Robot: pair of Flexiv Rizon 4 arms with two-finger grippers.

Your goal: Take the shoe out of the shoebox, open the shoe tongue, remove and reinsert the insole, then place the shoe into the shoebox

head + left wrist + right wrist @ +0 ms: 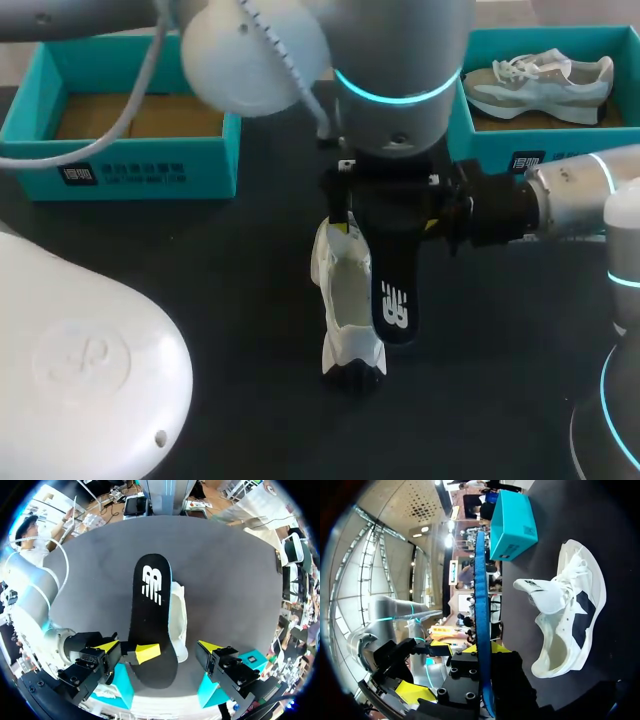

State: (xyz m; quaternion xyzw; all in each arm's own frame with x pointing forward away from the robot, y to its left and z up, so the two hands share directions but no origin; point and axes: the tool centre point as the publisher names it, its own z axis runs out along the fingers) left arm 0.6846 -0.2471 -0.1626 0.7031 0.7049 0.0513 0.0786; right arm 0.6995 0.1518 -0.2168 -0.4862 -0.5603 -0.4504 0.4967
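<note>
from above, the left arm [400, 90] blocks the insole's [396, 312] top end — no view there. right shoebox [485, 145] runs off the edge.

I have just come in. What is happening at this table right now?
The right gripper is shut on a black insole and holds it close beside the white shoe, which stands on the dark table. The left gripper hangs open above them, a finger on each side of the insole, gripping nothing. The insole is out of the shoe and not yet back in.
</note>
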